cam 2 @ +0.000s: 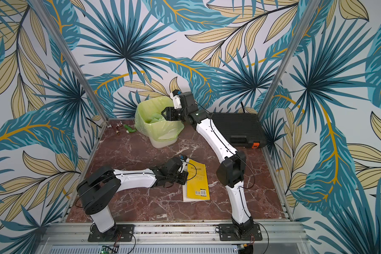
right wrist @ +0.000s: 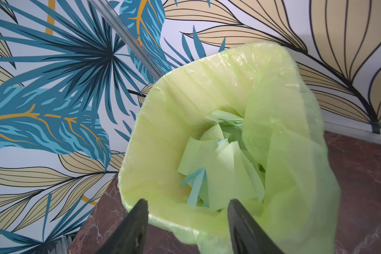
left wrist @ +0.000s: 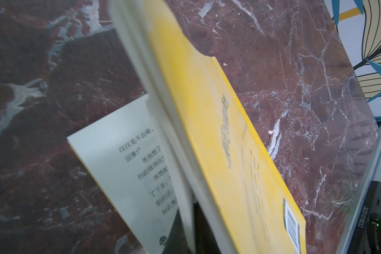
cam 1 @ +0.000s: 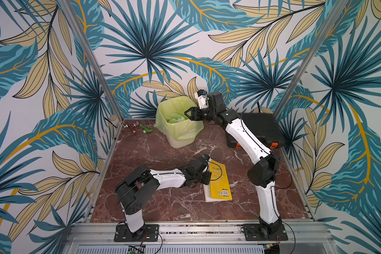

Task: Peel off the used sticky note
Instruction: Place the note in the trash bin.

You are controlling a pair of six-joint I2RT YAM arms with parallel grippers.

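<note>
A yellow book (cam 1: 219,182) (cam 2: 197,180) lies on the marble table near the middle. My left gripper (cam 1: 207,177) (cam 2: 184,176) is at its left edge, shut on a thin sheaf of its pages. In the left wrist view the yellow cover (left wrist: 218,132) and those pages stand lifted above a printed page (left wrist: 119,165), with the left gripper (left wrist: 188,220) clamping the sheaf. My right gripper (cam 1: 186,114) (cam 2: 163,113) (right wrist: 187,201) hangs open and empty over the green-lined bin (right wrist: 207,66). Several green and blue sticky notes (right wrist: 224,171) lie crumpled inside; I cannot single out the used sticky note among them.
The bin (cam 1: 180,132) (cam 2: 161,132) stands at the back centre. A black case (cam 1: 257,127) (cam 2: 238,127) with orange latches sits at the back right, under the right arm. Small metal fittings (cam 1: 131,127) and a green one (cam 1: 146,129) lie at the back left.
</note>
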